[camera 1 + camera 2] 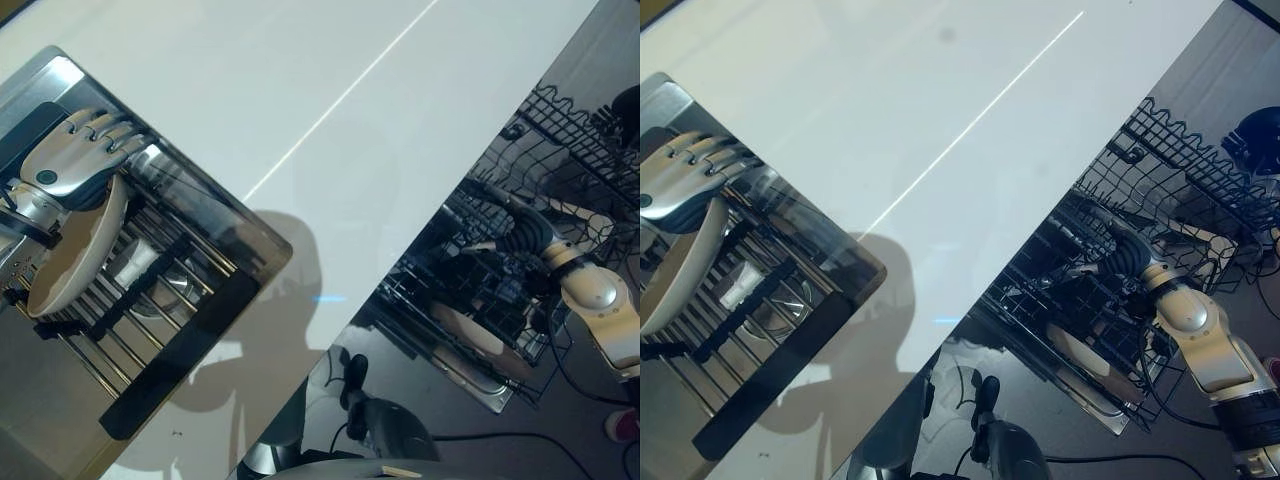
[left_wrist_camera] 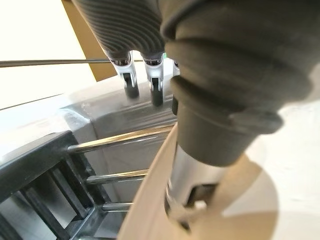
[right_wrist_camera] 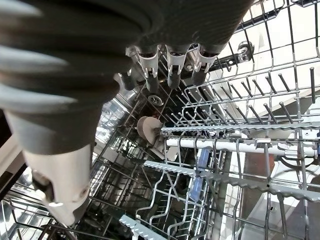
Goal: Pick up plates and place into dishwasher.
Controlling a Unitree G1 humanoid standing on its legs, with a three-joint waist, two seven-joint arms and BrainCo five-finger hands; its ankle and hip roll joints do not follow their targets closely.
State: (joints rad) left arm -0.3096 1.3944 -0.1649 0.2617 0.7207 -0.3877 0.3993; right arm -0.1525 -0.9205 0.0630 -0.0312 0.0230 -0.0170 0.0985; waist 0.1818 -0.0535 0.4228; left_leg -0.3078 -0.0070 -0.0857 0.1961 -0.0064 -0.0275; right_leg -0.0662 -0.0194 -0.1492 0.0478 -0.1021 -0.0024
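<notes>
Left eye view: The left hand (image 1: 75, 160) sits over the top edge of a cream round ceramic plate (image 1: 75, 262) that stands on edge in a metal dish rack with chrome rails (image 1: 160, 310), set in a steel sink beside a white countertop (image 1: 330, 110). The silver fingers curl over the rim. Far to the robot's right, the right hand (image 1: 505, 222) reaches into the black wire dishwasher basket (image 1: 560, 135), where a second pale plate (image 1: 480, 335) lies low in the wires.

Right eye view: The same layout shows; the plate (image 1: 675, 270) leans between the rails and the left hand (image 1: 685, 175) caps its upper rim. The right hand (image 1: 1110, 240) is deep among the wires.

Left wrist view: The thumb (image 2: 195, 195) presses the plate's face (image 2: 240, 210) while the fingers (image 2: 131, 80) hook behind the rim, and the hand is closing to pinch the plate.

Right wrist view: The right hand's fingers (image 3: 172, 70) hang short and fairly straight above the tines (image 3: 235, 130), holding nothing; a small round beige disc (image 3: 146, 131) sits deeper in the basket.

Step in hand: Likely lifting the plate out of the rack.

How to do it well: Pull straight up along the rails before swinging across, keeping the pinch firm, since a tilted pull could jam the rim against a rail.

Risk: The glazed rim may slip under a shallow pinch.
</notes>
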